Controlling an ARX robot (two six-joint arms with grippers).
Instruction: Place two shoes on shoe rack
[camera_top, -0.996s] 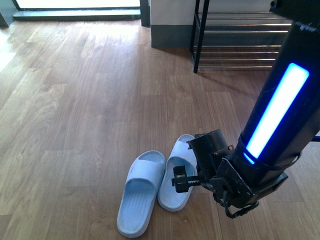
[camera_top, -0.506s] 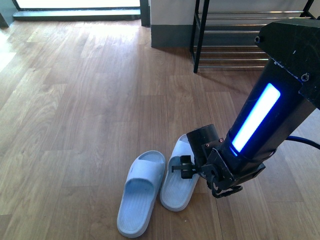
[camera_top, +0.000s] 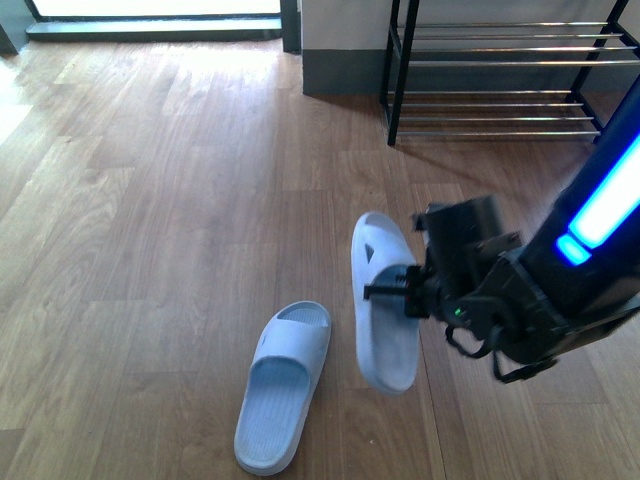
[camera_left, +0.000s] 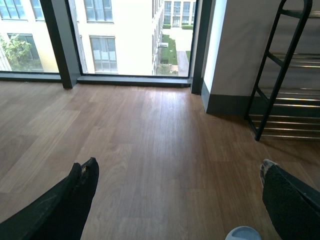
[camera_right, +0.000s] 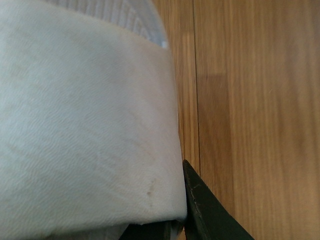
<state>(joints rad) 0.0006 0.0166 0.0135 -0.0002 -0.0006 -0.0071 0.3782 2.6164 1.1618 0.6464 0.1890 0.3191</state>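
Observation:
The two shoes are light blue slide sandals. One sandal (camera_top: 283, 385) lies flat on the wood floor at the front. The other sandal (camera_top: 384, 315) hangs above the floor, tilted on its side, with my right gripper (camera_top: 402, 290) shut on its strap edge. In the right wrist view the held sandal (camera_right: 85, 110) fills most of the picture, with one black finger (camera_right: 205, 212) pressed against it. My left gripper (camera_left: 177, 167) is open over bare floor, and a sandal's tip (camera_left: 243, 234) shows at the picture's edge. The shoe rack (camera_top: 500, 70) stands at the back right.
The rack (camera_left: 280, 75) has a black frame and chrome rods and stands against a white wall with a grey skirting (camera_top: 340, 70). A floor-length window (camera_left: 125, 37) runs along the far side. Open wood floor (camera_top: 150, 200) spreads to the left.
My right gripper has lifted the right-hand sandal off the floor and carried it up and slightly right. The other sandal has stayed where it lay.

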